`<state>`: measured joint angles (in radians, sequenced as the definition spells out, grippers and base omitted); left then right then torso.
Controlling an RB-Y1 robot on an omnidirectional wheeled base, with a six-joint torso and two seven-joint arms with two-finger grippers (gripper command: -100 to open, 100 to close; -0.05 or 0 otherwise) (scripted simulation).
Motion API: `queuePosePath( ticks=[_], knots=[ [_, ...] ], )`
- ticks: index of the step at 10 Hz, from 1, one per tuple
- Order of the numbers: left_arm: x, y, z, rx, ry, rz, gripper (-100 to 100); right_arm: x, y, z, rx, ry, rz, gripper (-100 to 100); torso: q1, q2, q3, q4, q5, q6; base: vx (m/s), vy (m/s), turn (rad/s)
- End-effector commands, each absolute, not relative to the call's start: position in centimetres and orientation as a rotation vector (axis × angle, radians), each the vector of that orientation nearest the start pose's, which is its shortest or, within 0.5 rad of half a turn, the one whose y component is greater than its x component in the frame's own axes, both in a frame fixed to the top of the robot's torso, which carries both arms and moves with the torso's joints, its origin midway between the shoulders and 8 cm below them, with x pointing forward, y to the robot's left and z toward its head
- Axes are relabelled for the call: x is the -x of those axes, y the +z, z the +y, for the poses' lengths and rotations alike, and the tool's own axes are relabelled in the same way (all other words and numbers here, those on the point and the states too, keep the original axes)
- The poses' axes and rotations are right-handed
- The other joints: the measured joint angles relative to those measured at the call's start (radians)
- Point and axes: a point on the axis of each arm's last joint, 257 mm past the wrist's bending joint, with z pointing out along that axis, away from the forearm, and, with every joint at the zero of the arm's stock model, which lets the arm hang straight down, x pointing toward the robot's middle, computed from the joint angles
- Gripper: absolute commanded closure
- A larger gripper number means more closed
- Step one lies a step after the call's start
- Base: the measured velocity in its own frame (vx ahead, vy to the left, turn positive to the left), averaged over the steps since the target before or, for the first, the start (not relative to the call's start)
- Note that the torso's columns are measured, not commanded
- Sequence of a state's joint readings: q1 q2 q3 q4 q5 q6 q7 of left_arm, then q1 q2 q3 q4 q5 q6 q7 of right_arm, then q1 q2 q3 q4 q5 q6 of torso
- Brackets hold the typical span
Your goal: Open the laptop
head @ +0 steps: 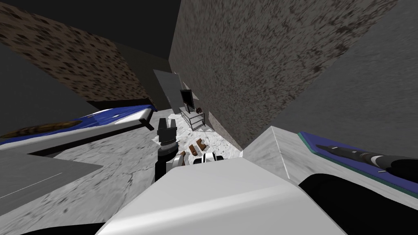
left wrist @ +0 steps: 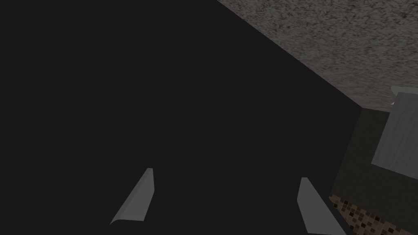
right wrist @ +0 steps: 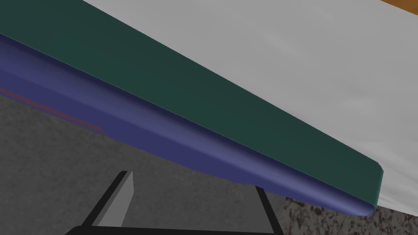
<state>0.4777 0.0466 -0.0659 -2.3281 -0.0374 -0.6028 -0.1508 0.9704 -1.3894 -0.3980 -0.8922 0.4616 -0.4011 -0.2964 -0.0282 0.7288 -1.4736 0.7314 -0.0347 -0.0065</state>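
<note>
Laptop [right wrist: 183,102] cut off at one end

Smooth laptop [right wrist: 212,122]; rough, speckled wall [head: 265,61]

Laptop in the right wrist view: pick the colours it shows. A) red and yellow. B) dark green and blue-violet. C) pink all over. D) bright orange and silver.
B: the laptop shows a dark green band beside a blue-violet one, lying flat on a pale grey surface, with the right arm's jaws open near its edge.
</note>
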Motion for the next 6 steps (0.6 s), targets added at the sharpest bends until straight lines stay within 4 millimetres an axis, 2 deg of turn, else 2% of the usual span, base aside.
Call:
queuePosePath(
  ticks=[1, 3, 4, 5, 6],
  knots=[
    [-31.9, 6.8, 24.0, 0.422, -1.250, 0.576, 0, -11.7, -16.3, -87.5, -0.542, -0.627, 2.239, -100, 0.001, 0.002, 0.000, 0.001, 0.003, -0.004, -0.104, 0.044, 0.113],
    [-31.9, 6.8, 24.0, 0.422, -1.250, 0.577, 0, -11.0, -16.2, -88.2, -0.568, -0.640, 2.232, -100, 0.005, -0.001, -0.002, 0.000, 0.005, 0.001, -0.025, 0.016, 0.027],
    [-31.8, 6.8, 24.0, 0.422, -1.250, 0.577, 0, -11.6, -16.5, -88.1, -0.567, -0.630, 2.227, -100, 0.005, -0.002, -0.003, 0.000, 0.005, 0.002, 0.009, 0.004, -0.032],
    [-31.8, 6.8, 24.0, 0.422, -1.250, 0.577, 0, -11.2, -17.4, -87.8, -0.565, -0.627, 2.252, -100, 0.004, -0.003, -0.003, 0.000, 0.005, 0.000, 0.013, -0.016, 0.002],
    [-31.8, 6.8, 24.0, 0.422, -1.250, 0.577, 0, -11.2, -17.4, -87.8, -0.565, -0.627, 2.251, -100, 0.004, -0.001, -0.001, -0.001, 0.002, 0.001, 0.009, -0.007, 0.004]
  ],
)
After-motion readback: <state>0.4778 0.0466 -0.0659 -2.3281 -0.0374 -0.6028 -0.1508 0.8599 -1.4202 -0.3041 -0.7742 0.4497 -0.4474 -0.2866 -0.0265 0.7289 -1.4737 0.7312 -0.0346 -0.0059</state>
